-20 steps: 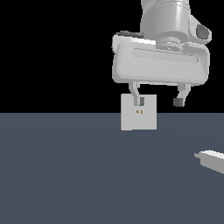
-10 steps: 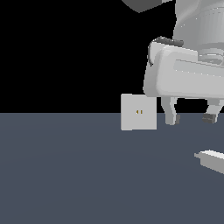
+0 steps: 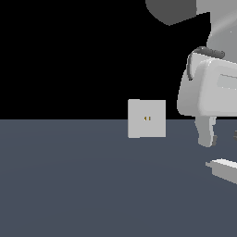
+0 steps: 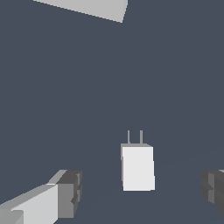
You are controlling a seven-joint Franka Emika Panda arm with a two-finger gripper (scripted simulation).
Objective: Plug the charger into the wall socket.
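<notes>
The wall socket point(image 3: 146, 119) is a light grey square plate standing upright on the dark floor, with two tiny yellowish slots at its centre; its edge also shows in the wrist view as a pale slab point(image 4: 87, 8). The charger point(image 3: 224, 169) lies flat on the floor at the exterior view's right edge, partly cut off. In the wrist view the charger point(image 4: 138, 167) is a white block with two thin prongs pointing toward the socket. My gripper point(image 3: 221, 136) hovers above the charger, open, nothing held. Its dark fingertips point(image 4: 70, 192) stand wide on either side of the charger.
A dark grey-blue floor point(image 3: 69, 185) spreads under everything, with a black background behind the socket. No other objects show.
The gripper has swung from in front of the socket toward the exterior view's right and dropped lower, ending over the charger. Socket and charger have not moved.
</notes>
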